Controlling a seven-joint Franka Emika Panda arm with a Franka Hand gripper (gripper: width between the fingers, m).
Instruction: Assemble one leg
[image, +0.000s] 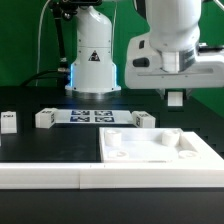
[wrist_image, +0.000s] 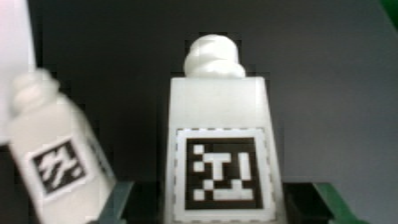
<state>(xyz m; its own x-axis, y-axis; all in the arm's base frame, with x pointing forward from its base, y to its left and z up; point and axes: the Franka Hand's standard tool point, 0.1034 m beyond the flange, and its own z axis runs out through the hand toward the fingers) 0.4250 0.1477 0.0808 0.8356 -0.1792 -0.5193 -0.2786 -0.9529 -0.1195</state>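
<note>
Tool (image: 175, 97) at the end of the arm, above the bench (image: 30, 145) toward the exterior view's right, with a small white piece seen in its grip there. In the wrist view its two dark fingers (wrist_image: 125, 205) stand apart, one on either side of the leg (wrist_image: 217, 120); they hold it.

Exterior view, from its left:
- a white tagged post (image: 8, 122) at the frame edge
- a second post (image: 45, 119)
- the marker board (image: 92, 116), flat in front of the arm's base (image: 92, 60)
- a further white piece (image: 143, 119), just behind the square panel (image: 160, 150)

In the wrist view a neighbouring post (wrist_image: 45, 135) lies beside the leg, apart from it. The leg shows one tag, and its rounded tip points away from the fingers.
</note>
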